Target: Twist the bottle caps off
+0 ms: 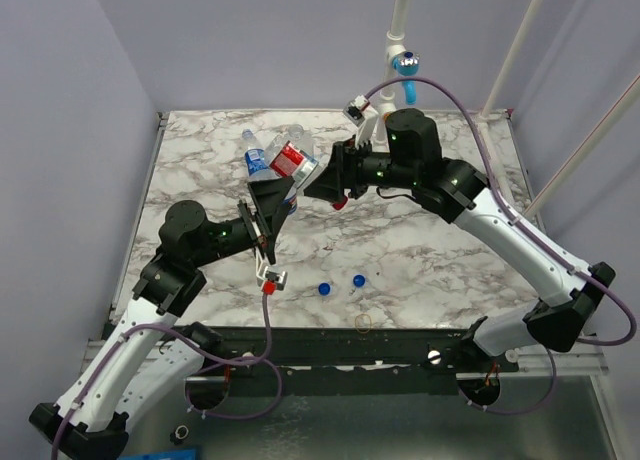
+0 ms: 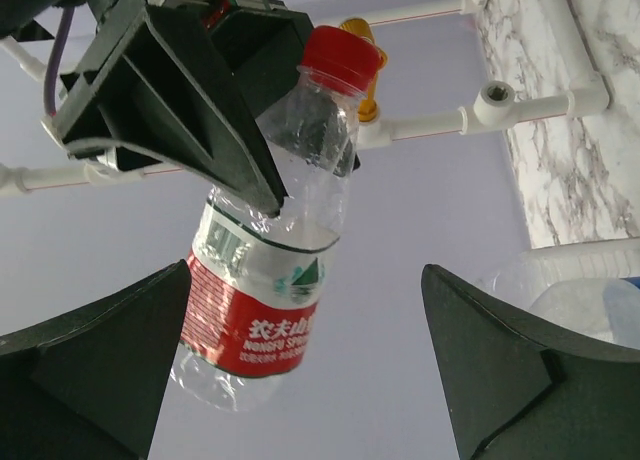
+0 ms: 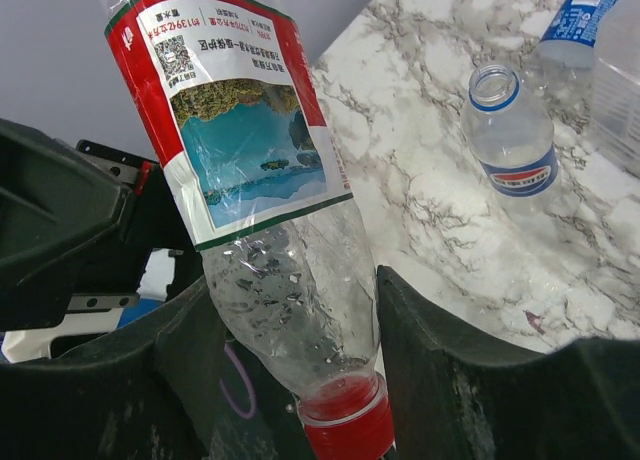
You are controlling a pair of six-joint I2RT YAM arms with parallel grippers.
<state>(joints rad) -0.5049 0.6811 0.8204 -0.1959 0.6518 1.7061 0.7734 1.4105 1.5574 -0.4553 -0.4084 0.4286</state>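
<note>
My right gripper [image 1: 318, 185] [image 3: 295, 285] is shut on the shoulder of the red-label bottle [image 1: 290, 160] [image 3: 235, 130], holding it tilted above the table. Its red cap [image 1: 340, 202] [image 3: 350, 427] is on and sits behind my right fingers. In the left wrist view the bottle [image 2: 265, 300] hangs with the cap [image 2: 343, 55] uppermost. My left gripper [image 1: 273, 195] [image 2: 305, 280] is open near the bottle's base, its left finger close to the label and a wide gap on the right. Two blue caps [image 1: 323, 289] [image 1: 358, 280] lie loose on the table.
A capless blue-label bottle [image 3: 510, 130] stands on the marble table [image 1: 440, 260]. Another blue-label bottle [image 1: 255, 160] [image 3: 580, 20] and a wider clear bottle [image 1: 296, 136] [image 3: 620, 80] are behind it. A yellowish rubber band [image 1: 363, 322] lies near the front edge.
</note>
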